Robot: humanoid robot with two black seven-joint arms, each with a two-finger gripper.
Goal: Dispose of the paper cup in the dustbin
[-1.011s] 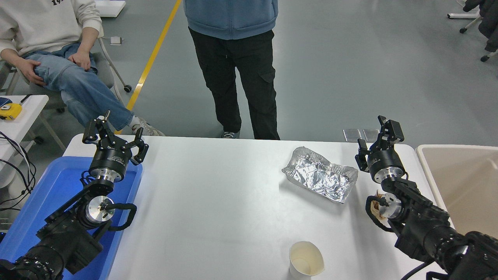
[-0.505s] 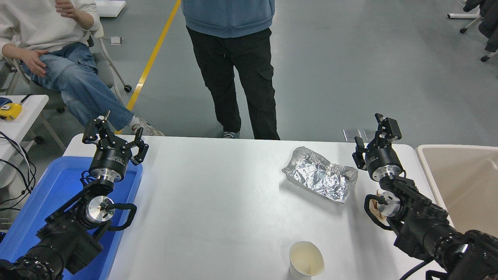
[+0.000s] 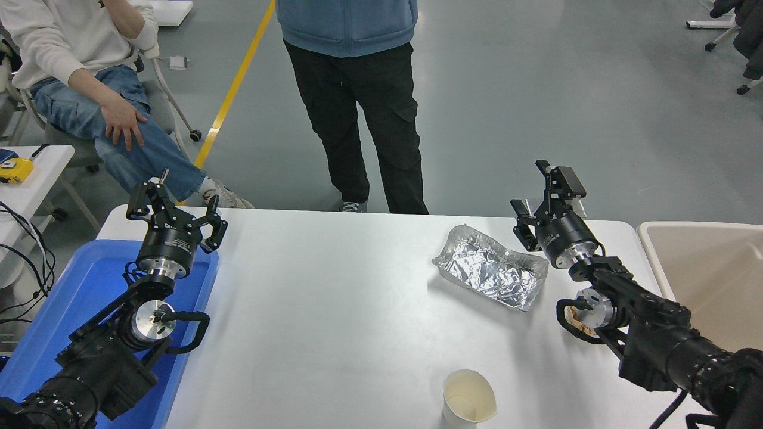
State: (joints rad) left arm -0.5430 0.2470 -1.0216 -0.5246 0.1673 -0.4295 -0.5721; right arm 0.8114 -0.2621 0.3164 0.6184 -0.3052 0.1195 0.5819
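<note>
Paper cup, smooth and tapered, we see upright at six o'clock; crinkled foil tray lies before our right pincer, spread wide and empty.

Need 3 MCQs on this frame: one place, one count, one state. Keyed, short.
1. Where is the paper cup?
A. near table edge
B. inside the dustbin
C. in the blue tray

2. How many robot pincers are in view?
A. one
B. two
C. three

3. What is the right pincer holding?
A. the cup
B. the foil tray
C. nothing

Key:
1 A: the cup stands upright by the near edge, apart from the beige dustbin at right.
2 B: the left pincer is parked over the blue tray, the right one is beyond the foil tray.
3 C: its fingers are spread, nothing between them.
</note>
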